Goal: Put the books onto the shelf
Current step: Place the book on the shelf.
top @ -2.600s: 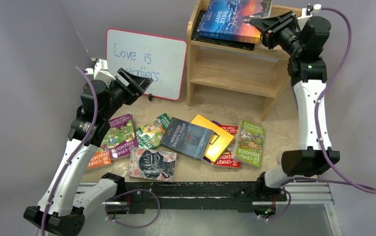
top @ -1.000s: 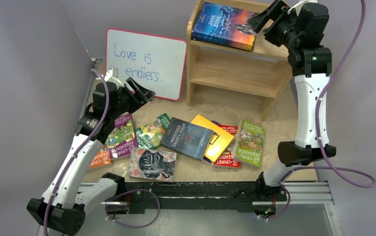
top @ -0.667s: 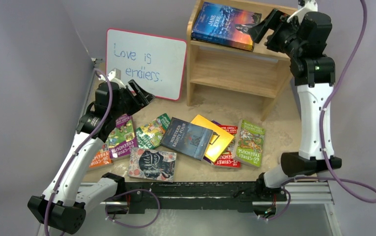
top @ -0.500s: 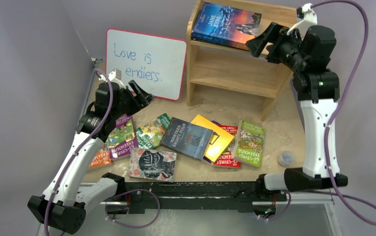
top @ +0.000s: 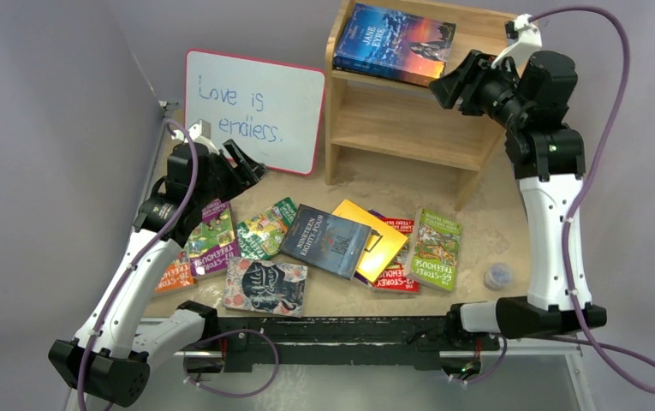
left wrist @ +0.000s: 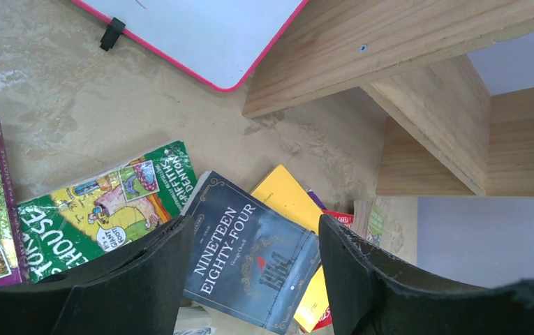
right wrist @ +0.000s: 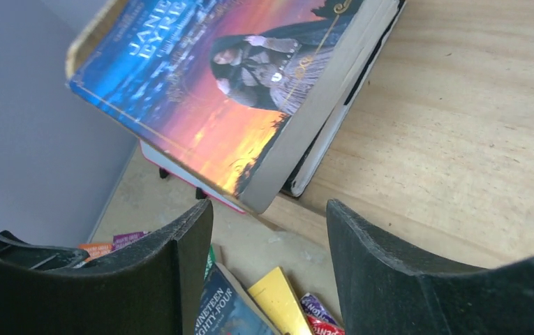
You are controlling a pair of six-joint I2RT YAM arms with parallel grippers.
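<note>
The wooden shelf (top: 409, 128) stands at the back, and its top tier carries the blue and orange Jane Eyre book (top: 395, 41) (right wrist: 215, 91), lying flat on a dark book (right wrist: 334, 125). My right gripper (top: 452, 81) (right wrist: 269, 230) hovers just off that book's right end, open and empty. Several books lie on the table: Nineteen Eighty-Four (top: 325, 240) (left wrist: 250, 258), a yellow one (top: 375, 235), a green Treehouse (top: 436, 248), the floral one (top: 265, 287) and a purple one (top: 211, 235). My left gripper (top: 251, 163) (left wrist: 255, 244) hangs open above the table's left side, holding nothing.
A pink-edged whiteboard (top: 253, 111) leans at the back left beside the shelf. A small clear round cap (top: 497, 275) lies at the right near the right arm. The black rail (top: 349, 338) runs along the near edge. Grey walls close in both sides.
My right gripper has let go of the Jane Eyre book on the top tier and drawn back towards the front of the shelf. The left arm has stayed still over the last second.
</note>
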